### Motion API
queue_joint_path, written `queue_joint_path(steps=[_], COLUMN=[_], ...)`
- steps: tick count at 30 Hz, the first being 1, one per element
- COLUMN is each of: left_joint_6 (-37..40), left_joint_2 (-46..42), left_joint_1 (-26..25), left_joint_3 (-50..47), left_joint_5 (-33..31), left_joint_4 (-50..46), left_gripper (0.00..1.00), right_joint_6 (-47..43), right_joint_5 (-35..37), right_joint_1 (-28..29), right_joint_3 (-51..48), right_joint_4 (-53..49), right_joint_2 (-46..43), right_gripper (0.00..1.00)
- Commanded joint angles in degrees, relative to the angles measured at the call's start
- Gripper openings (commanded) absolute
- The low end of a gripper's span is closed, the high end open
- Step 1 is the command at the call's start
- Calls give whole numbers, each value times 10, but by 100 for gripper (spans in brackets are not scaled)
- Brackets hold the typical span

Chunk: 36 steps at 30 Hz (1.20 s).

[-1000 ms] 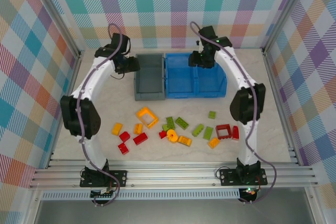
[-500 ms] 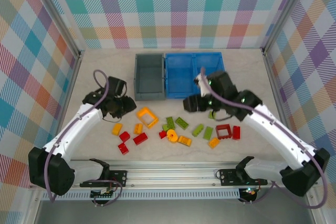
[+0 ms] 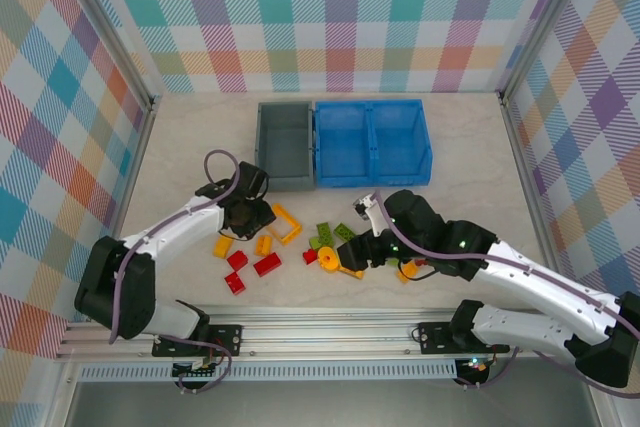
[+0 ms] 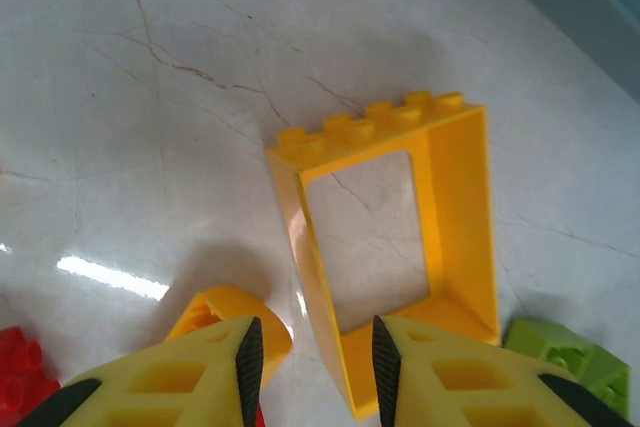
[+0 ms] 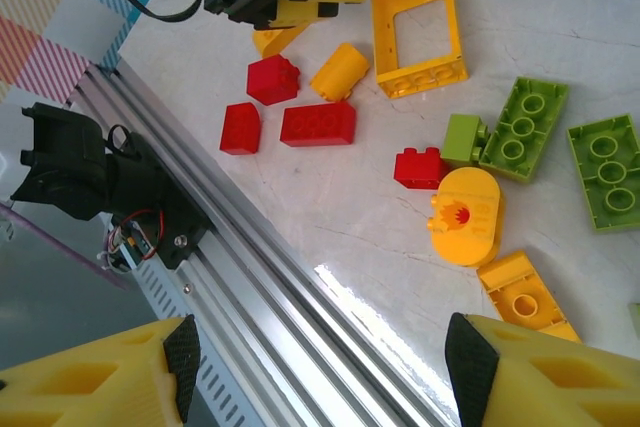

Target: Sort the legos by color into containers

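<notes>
The left gripper (image 4: 315,352), fingers slightly apart, is hovering beside the yellow frame (image 4: 460,217) without clamping it. The right gripper (image 5: 320,377), at its 3 o'clock, is hanging wide apart and empty over loose legos (image 5: 318,124). These are lying on the tabletop (image 3: 185,157) at 6 o'clock of the grey bin (image 3: 283,185) and blue bin (image 3: 345,179).

The pale marbled table (image 3: 470,147) carries scattered legos (image 3: 267,265), a grey bin (image 3: 284,183) and a blue bin (image 3: 345,142).

Both arms stretch low over the desk's middle; left gripper (image 4: 312,352) narrowly parted, right gripper (image 5: 320,369) spread wide.
</notes>
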Motion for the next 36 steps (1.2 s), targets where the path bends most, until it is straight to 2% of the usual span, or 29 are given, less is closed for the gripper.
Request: queue_joint_path(steps=[1, 15, 20, 28, 36], left_joint_6=[-11, -9, -11, -31, -30], left_joint_2=[24, 80, 73, 9, 52], left_joint_1=[-5, -8, -17, -39, -41], left_joint_3=[-5, 0, 4, 14, 28], left_joint_5=[-28, -29, -35, -54, -49], left_joint_4=[12, 56, 50, 35, 24], left_gripper=[34, 20, 31, 32, 36], right_joint_6=[10, 21, 24, 22, 24], right_joint_5=[10, 18, 17, 20, 19], right_joint_1=[4, 7, 8, 8, 9], right_joint_3=[21, 15, 14, 15, 11], right_joint_4=[17, 22, 23, 21, 22], right_joint_2=[8, 23, 25, 31, 30], right_gripper=[67, 66, 66, 66, 66])
